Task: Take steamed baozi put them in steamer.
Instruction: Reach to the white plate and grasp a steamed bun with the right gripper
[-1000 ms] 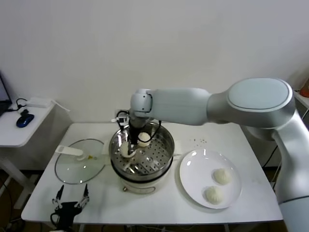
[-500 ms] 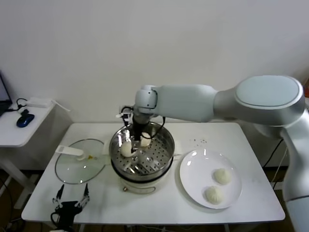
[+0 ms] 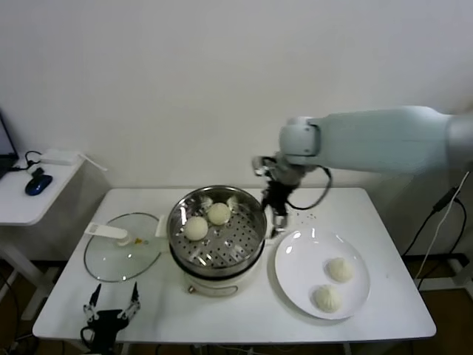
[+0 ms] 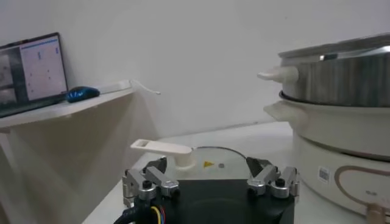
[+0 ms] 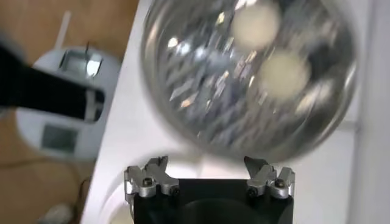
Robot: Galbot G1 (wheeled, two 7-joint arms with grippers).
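Note:
The steel steamer (image 3: 255,222) stands mid-table on its cream base, with two baozi (image 3: 196,228) (image 3: 218,214) on its perforated tray. Two more baozi (image 3: 341,269) (image 3: 327,298) lie on the white plate (image 3: 295,259) to its right. My right gripper (image 3: 275,222) is open and empty, above the gap between the steamer's right rim and the plate. In the right wrist view the steamer (image 5: 201,85) and its two baozi (image 5: 256,21) (image 5: 283,73) show blurred beyond the open gripper (image 5: 209,175). My left gripper (image 3: 111,310) is parked open at the table's front left; the left wrist view shows the gripper (image 4: 210,179) empty.
The glass lid (image 3: 122,255) with a white handle lies left of the steamer, also in the left wrist view (image 4: 201,155). A side table with a blue mouse (image 3: 37,183) stands at far left. Small crumbs (image 3: 304,216) lie behind the plate.
My right gripper has let go of a baozi in the steamer, risen out of it and swung right to the steamer's right rim. The steamer now shows two baozi uncovered.

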